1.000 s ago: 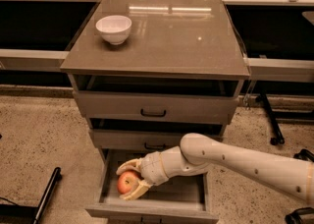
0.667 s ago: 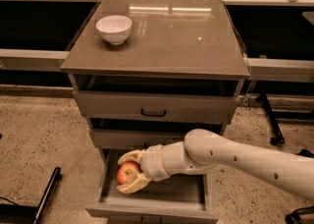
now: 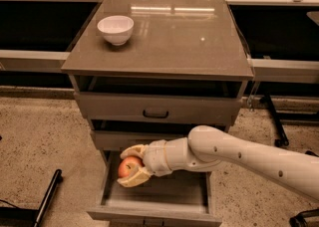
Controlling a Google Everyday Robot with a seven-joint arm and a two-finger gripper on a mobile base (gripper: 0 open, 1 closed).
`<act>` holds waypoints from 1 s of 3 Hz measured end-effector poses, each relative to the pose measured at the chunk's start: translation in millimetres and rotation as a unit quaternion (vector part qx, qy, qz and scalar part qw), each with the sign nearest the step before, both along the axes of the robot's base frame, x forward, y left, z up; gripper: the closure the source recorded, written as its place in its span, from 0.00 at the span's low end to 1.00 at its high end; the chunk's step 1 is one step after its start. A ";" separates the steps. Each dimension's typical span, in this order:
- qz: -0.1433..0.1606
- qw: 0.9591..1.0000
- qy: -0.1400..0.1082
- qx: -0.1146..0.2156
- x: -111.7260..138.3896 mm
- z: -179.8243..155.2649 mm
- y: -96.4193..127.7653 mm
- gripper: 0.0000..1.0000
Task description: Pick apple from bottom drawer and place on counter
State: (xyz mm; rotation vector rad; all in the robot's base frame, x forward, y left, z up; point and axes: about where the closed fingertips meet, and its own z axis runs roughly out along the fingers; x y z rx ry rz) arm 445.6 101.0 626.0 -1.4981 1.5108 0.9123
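Pincer (image 3: 124,168) grips the apple (image 3: 129,167) top-and-bottom over the left of the open bottom drawer (image 3: 169,193), arm reaching in from the right, probably so it clears the front wall toward the surface (image 3: 174,37).

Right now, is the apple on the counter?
No, the gripper holds the apple just above the open bottom drawer, well below the counter, where a bowl sits.
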 end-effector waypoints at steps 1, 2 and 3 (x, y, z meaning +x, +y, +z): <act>-0.034 0.997 0.006 0.062 28.8 32.5 -16.9 1.00; -0.065 0.993 -0.010 0.098 53.2 71.4 -45.1 1.00; -0.070 0.992 -0.013 0.103 57.6 76.6 -49.3 1.00</act>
